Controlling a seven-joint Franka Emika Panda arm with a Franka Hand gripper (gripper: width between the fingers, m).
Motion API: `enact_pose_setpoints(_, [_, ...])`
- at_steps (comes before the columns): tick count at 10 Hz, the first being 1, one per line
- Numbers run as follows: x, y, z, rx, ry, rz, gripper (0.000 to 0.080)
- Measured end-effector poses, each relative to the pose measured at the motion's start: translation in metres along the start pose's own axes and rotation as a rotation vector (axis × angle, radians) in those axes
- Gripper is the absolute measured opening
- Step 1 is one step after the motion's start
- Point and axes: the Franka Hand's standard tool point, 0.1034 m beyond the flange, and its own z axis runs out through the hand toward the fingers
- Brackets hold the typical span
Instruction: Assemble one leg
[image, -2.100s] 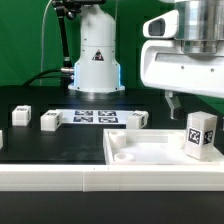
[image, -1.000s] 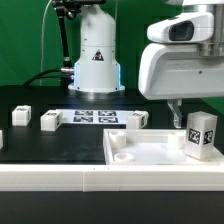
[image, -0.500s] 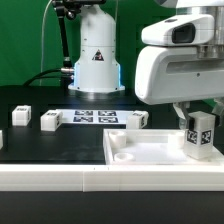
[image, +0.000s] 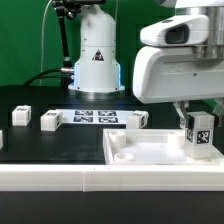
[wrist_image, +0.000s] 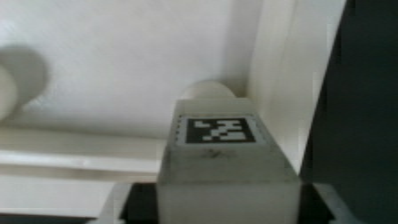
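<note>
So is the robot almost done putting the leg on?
Partly. Done: the leg stands upright in a corner of the big white top. In hand: the fingers seem to pinch it, probably to tighten it. Whether it is fully in cannot be seen. Left: letting go. Four spare legs lie loose on the black table.

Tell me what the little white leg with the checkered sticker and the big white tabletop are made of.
The leg looks like hard white plastic, smooth and matte, with sharp molded edges; its black-and-white tag looks printed. The tabletop is likely the same plastic, slightly shiny, with rounded molded hollows.
</note>
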Motion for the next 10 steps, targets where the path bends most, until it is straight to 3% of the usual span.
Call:
enact_pose_setpoints(8, [0.0015,-0.0007,0.0028,0.016,0.041,0.871,0.0291])
enact_pose_setpoints(10, [0.0007,-0.0037,0.0031,0.006,0.053,1.09,0.0291])
